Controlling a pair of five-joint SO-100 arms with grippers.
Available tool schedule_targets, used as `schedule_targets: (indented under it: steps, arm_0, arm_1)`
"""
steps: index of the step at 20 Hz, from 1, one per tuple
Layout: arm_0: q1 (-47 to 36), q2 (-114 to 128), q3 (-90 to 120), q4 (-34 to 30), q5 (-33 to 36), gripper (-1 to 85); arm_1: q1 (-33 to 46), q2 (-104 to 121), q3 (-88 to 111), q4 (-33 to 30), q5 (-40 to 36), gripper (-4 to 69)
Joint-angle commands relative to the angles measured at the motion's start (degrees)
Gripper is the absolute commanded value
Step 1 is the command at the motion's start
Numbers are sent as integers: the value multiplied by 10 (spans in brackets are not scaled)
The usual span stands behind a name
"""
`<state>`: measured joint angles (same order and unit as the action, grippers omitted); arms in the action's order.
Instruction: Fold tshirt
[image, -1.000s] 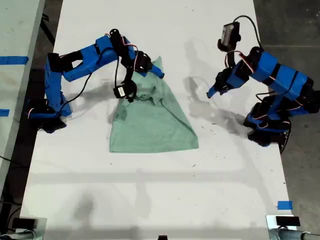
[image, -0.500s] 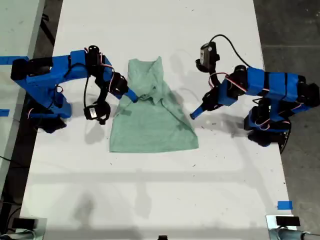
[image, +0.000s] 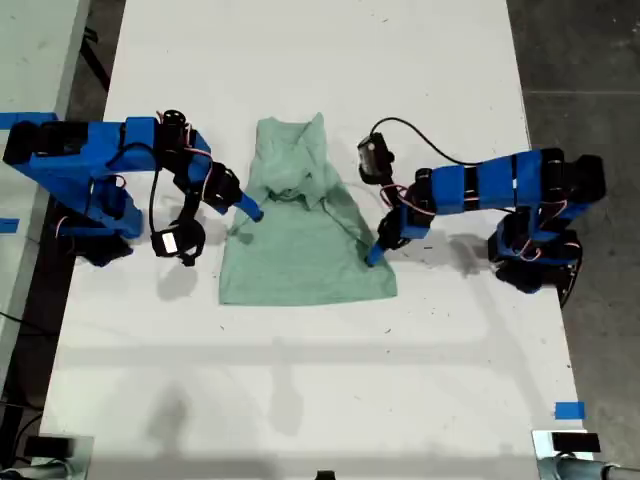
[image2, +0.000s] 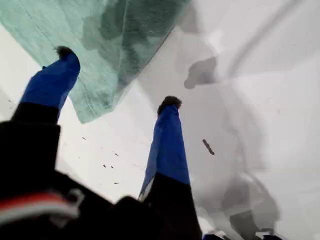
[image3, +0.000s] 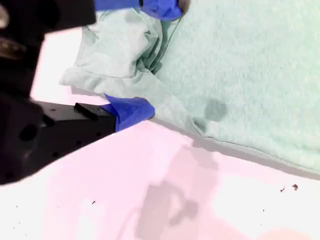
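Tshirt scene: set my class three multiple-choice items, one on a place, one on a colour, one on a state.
1. In the exterior view, where is my first gripper?
A. at the tshirt's corner toward that view's lower right
B. on its collar
C. off the table
2. The tshirt's colour?
A. red
B. pale green
C. black
3. My first gripper's jaws?
A. shut
B. open
C. hidden

Key: A, its tip meets that corner; B, the cloth is pale green throughout; B, the first wrist view shows the fingers apart.
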<state>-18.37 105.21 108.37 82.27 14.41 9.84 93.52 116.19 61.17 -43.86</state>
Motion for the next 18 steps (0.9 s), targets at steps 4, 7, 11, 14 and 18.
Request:
schedule_targets:
  steps: [4,7,11,14,18]
  arm_0:
    - [3,30,-1,-9,-6,278]
    - [1,30,5,-11,-6,278]
    - [-3,29,7,-13,-4,275]
    - [-3,25,8,-14,-3,273]
    - [-2,22,8,-15,-2,272]
  arm_1:
    - [-7,-59,-59,-17,4,262]
    - [-4,-58,-62,-15,2,206]
    - [-9,-89,-75,-26,4,80]
    - [-19,-134,-126,-9,5,-12]
    - [-25,-164,-223,107,18,-12]
